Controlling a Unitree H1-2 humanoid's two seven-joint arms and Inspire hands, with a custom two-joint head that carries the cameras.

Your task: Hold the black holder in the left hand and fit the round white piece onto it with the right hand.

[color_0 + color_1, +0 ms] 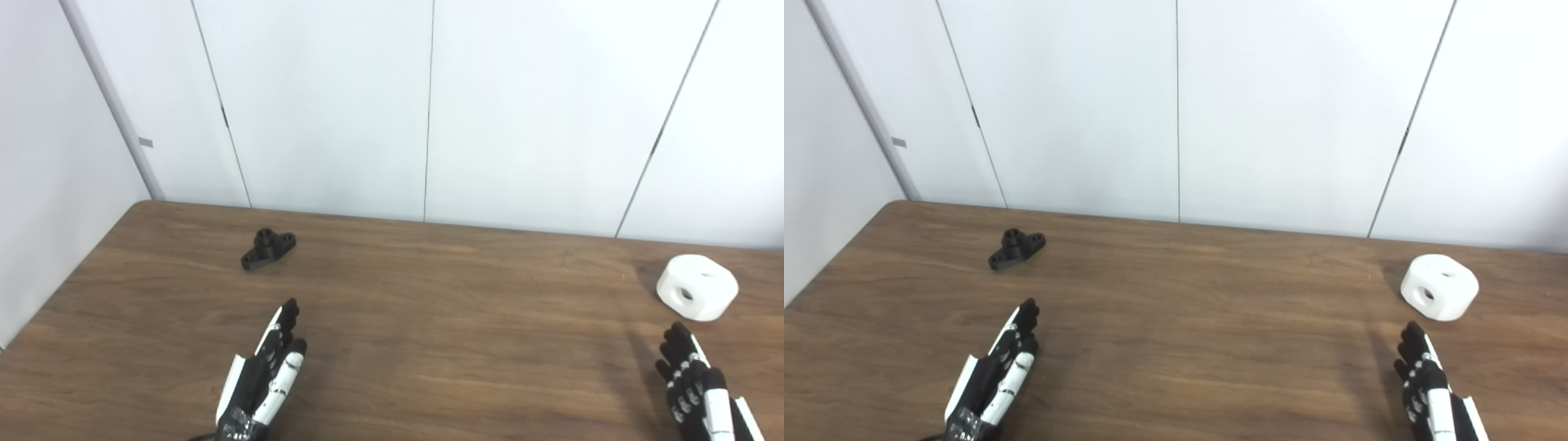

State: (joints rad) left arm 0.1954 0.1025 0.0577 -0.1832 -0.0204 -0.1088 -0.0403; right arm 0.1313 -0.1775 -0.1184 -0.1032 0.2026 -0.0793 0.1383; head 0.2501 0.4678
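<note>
The black holder (267, 248) is a small flanged part with a round boss, lying on the brown table (429, 318) at the far left. My left hand (263, 375) hovers nearer me, a short way below the holder, fingers stretched out and holding nothing. The round white piece (697, 287), a chunky puck with holes in its top and side, rests at the far right. Just below it, at the bottom right corner, my right hand (698, 386) is open with its fingers pointing toward the piece, not touching it.
White wall panels (429, 110) rise directly behind the table's far edge. The table's left edge (55, 294) runs diagonally close to the holder. A broad stretch of bare wood lies between the two parts.
</note>
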